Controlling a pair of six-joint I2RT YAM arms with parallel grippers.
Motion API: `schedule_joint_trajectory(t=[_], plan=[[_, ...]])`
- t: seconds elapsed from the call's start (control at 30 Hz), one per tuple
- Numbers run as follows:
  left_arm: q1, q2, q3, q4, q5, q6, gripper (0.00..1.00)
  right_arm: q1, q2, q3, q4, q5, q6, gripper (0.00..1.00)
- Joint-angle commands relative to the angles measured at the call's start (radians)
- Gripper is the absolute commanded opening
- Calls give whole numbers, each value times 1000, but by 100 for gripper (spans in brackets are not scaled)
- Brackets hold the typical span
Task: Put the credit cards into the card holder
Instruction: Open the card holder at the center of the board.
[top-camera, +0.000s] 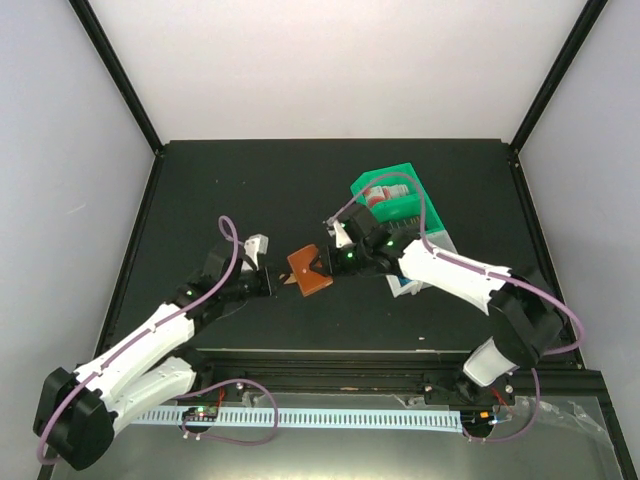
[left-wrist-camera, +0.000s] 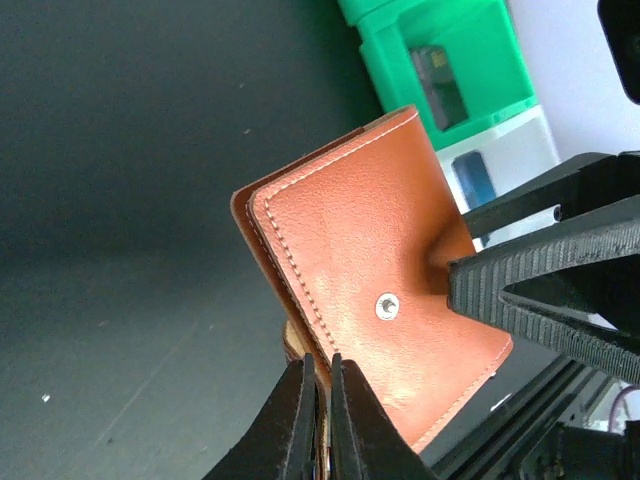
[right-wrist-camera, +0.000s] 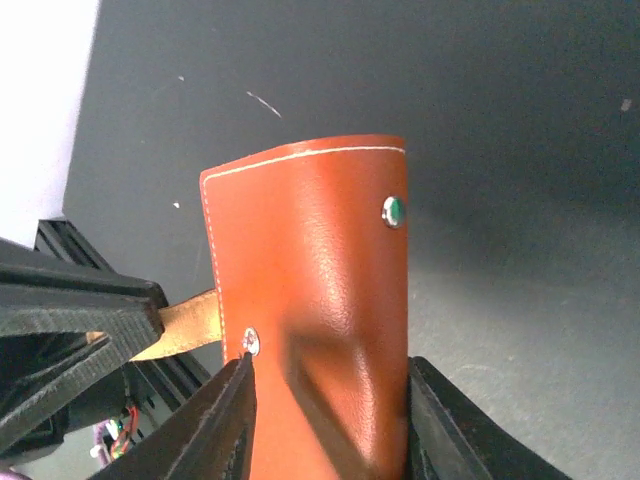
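You are holding the card holder off the table between both arms, just beside the green-and-white tray, on the tray's left-arm side. The right gripper is clamping the holder's body: its jaws are standing partly open, with the brown leather filling the gap between them. The left gripper is pinching almost fully closed, with only a sliver showing between its fingers. In the right wrist view it is gripping the tan snap tab that is sticking out from the holder's side. A snap stud is showing bare on the outer face, so the tab is probably unfastened. The credit cards are sitting in the tray's compartments, a blue card among them. No card is showing in the holder, though its inside is hidden in all three views. Handling, as a judgement: the holder is looking light and pliable, since the leather is dimpling under the right finger, so it is likely to fold rather than resist. Grip it by the stitched edge or spine, and pull the tab gently to open the sleeves. The cards are looking thin, stiff and slick. Pinching one across its flat faces near a short edge should leave the far end free to slide into a sleeve.
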Motion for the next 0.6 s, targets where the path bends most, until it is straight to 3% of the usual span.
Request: schedule_joint_trajectory(t=[0.0, 0.1, 0.2, 0.33, 0.43, 0.57], plan=[[8, -21, -27, -68, -10, 26, 2, 67, 42, 16, -1, 79, 58, 47], [7, -2, -50, -70, -6, 53, 2, 130, 67, 34, -37, 215, 91, 58], [10, 35, -80, -43, 12, 74, 2, 168, 85, 34, -56, 310, 126, 61], [9, 47, -89, -26, 30, 80, 1, 201, 111, 41, -82, 358, 141, 63], [9, 27, -81, -27, 31, 73, 2, 214, 131, 61, -130, 401, 137, 73], [10, -5, -90, -31, 27, 60, 1, 221, 134, 56, -136, 428, 121, 77]])
